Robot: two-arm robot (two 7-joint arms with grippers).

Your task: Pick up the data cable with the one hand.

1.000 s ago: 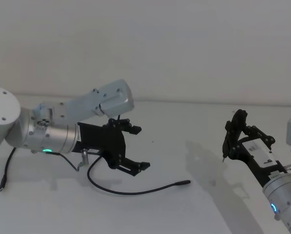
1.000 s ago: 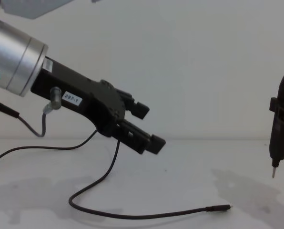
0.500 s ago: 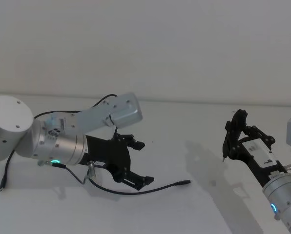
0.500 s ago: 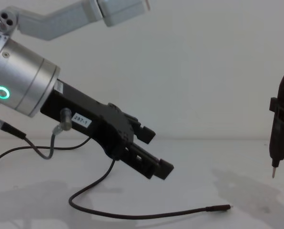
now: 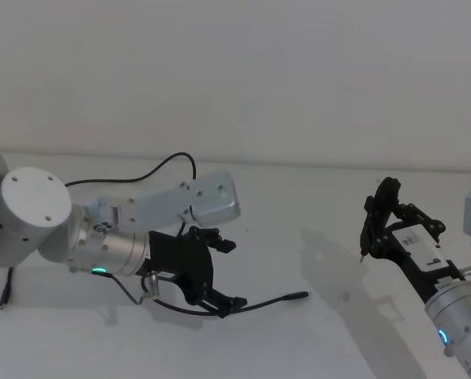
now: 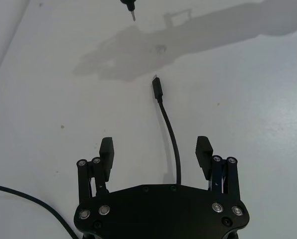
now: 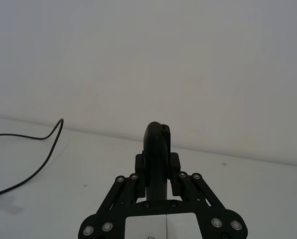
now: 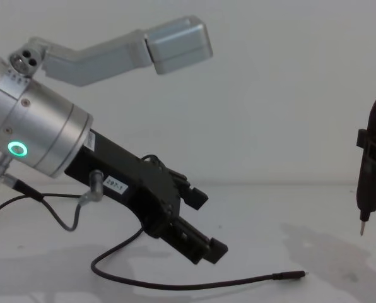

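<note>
I am holding the left gripper (image 6: 155,147) low over the tabletop (image 5: 299,197), with its fingers spread wide so the cable (image 6: 169,129) is lining up between them for a pinch. The cable's plug end is lying flat mid-tabletop, well off the far edge. The right gripper (image 7: 156,172) is sitting parked toward the right side, clamped on a pointed tool (image 8: 363,189).

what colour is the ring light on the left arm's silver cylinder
Green. The ring light shows best in the chest view.
</note>
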